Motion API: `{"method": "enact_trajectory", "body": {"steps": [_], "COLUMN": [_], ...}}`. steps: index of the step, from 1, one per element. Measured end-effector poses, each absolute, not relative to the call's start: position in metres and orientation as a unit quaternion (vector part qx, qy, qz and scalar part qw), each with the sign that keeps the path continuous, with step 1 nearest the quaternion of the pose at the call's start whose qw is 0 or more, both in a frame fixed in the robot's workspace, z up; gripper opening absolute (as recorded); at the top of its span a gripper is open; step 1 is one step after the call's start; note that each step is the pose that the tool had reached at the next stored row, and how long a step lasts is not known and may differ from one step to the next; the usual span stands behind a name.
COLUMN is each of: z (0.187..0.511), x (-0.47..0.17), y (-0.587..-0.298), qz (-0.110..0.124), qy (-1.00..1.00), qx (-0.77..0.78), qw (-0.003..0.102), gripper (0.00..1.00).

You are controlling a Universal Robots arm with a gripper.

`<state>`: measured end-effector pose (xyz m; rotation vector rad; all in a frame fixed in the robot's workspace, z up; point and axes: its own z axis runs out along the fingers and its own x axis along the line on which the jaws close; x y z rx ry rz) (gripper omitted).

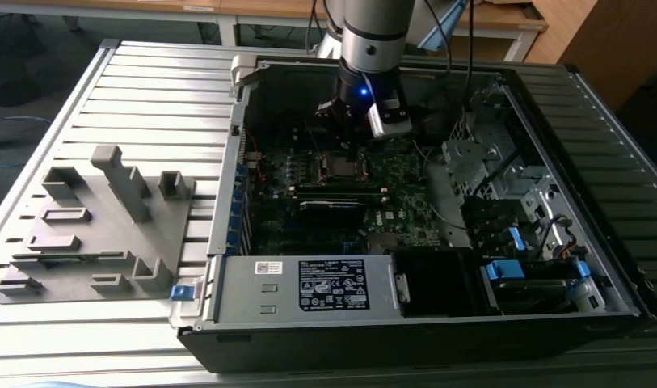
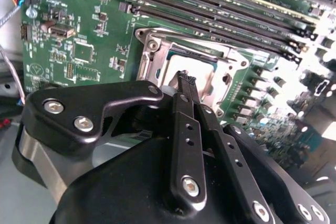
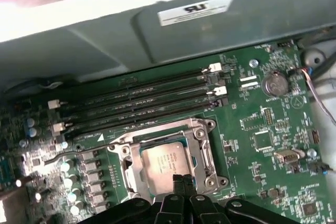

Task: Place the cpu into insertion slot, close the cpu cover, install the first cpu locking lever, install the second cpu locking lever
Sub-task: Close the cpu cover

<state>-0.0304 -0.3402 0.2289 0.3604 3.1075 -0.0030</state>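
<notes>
Gripper (image 3: 184,179) fingers are pressing together with nothing between them, and the joined tips are hovering just over one edge of the cpu (image 3: 161,160), acting as a pusher and not a clamp. At the exterior view's left, a grey fixture tray (image 1: 102,234) is carrying upright blocks and shallow pockets; what is lying in them cannot be made out. Further right, the open computer case (image 1: 225,162) is holding the green motherboard (image 1: 414,202), a labelled metal box (image 1: 328,287) along its front and, towards the exterior view's right, drive bays with blue tabs (image 1: 503,271). On the board, under the arm, the insertion slot (image 1: 343,166) is housing the cpu, which is sitting flat and square, and the cpu cover (image 3: 203,153) appears to be lying down around it, the chip's top showing through the cut-out. A thin metal rod (image 3: 68,156) beside the socket is probably one locking lever, not yet latched. The work looks to be at the cover or lever stage, so any push is best made on the frame or lever, never on the chip, and clear of the long memory slots (image 3: 136,103) next to the socket.
</notes>
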Motion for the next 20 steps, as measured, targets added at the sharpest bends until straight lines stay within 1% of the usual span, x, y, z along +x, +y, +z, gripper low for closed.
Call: {"method": "enact_trajectory", "body": {"steps": [14,20], "z": [0.2279,0.2279], "x": [-0.0304,-0.0305], "y": [-0.3402,-0.3402], "qz": [0.0,0.0], "qy": [1.0,1.0], "qx": [0.003,0.002], "qw": [0.007,0.007], "gripper": [0.11,0.11]}}
